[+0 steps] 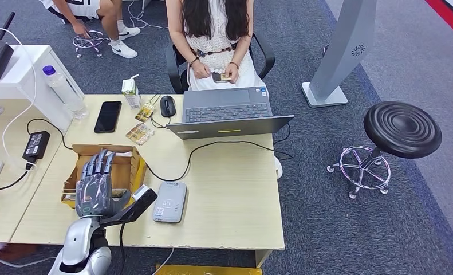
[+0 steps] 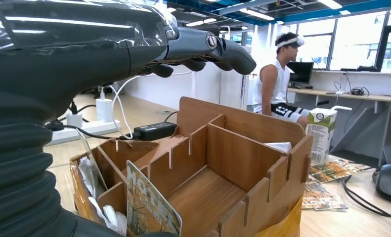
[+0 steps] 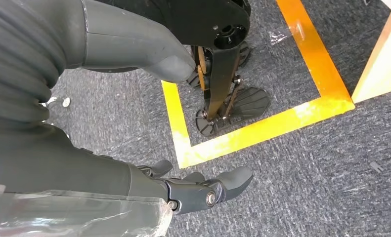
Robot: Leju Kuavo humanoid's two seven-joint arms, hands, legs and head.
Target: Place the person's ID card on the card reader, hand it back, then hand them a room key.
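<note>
While the left robot hand (image 1: 95,184) hovers over the wooden box (image 1: 131,166), fingers straight & apart, nothing held, the card reader (image 1: 169,201) lies just beside the box; its label unreadable. Person's hands hold the ID card (image 1: 219,77). Right robot hand (image 3: 203,190): loosely spread, empty.

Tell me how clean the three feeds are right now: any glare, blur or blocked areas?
Head view: even light, sharp, the card reader clearly visible. Left wrist view: the left robot hand is close and dark, bright windows behind wash out detail, yet the wooden box stays sharp. Right wrist view: the right robot hand over carpet, with glare on its plastic wrap.
</note>
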